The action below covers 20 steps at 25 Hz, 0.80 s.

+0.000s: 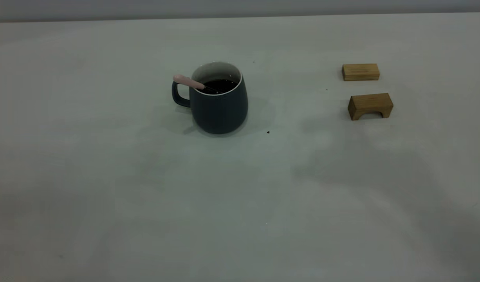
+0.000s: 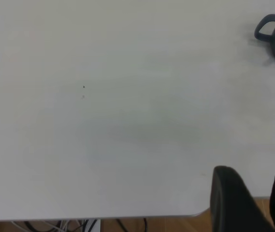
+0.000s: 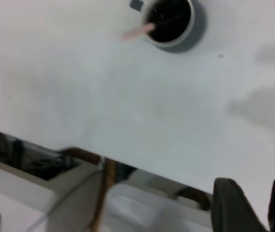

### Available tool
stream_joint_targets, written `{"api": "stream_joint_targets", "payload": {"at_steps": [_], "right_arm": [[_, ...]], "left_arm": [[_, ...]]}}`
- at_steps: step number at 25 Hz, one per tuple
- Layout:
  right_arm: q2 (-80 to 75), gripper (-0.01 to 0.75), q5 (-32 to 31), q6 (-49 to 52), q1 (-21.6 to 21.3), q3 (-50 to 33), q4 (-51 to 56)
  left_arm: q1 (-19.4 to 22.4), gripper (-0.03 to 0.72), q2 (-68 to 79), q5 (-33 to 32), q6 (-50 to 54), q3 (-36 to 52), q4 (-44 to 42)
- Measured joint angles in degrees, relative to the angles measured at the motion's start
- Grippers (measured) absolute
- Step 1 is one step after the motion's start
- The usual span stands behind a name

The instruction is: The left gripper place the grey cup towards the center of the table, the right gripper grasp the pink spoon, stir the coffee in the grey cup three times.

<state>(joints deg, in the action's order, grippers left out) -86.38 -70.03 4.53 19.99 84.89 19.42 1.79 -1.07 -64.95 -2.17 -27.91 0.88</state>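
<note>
**Spoon resting in cup, both arms pulled back**

Grey cup (image 1: 219, 102) stands upright on the table (image 1: 146, 196), upper centre of the exterior frame, handle facing frame left. Pink spoon (image 1: 190, 82) leans on the rim over the handle, bowl down in the coffee (image 1: 221, 85). Two wooden blocks (image 1: 370, 105) sit upper right. Left gripper (image 2: 256, 198) and right gripper (image 3: 253, 205) show only at the lower right corners of their wrist views, jaws apart, holding nothing, well away from the cup.

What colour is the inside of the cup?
White, above the dark coffee; the cup shows it best in the exterior view.
</note>
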Motion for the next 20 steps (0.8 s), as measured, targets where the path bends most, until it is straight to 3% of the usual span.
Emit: {"api": "stream_joint_targets", "payload": {"at_steps": [7,14,20], "right_arm": [[25.07,0.212,-0.77,-10.69,-0.95,-24.32,-4.02],[54.76,0.217,-0.89,-12.26,-13.56,-37.73,-6.73],[72.71,0.226,-0.89,-12.72,-19.18,-45.57,-9.95]], "left_arm": [[0.0,0.27,0.0,0.0,0.0,0.0,0.0],[0.0,0.27,0.0,0.0,0.0,0.0,0.0],[0.0,0.27,0.0,0.05,0.0,0.0,0.0]]}}
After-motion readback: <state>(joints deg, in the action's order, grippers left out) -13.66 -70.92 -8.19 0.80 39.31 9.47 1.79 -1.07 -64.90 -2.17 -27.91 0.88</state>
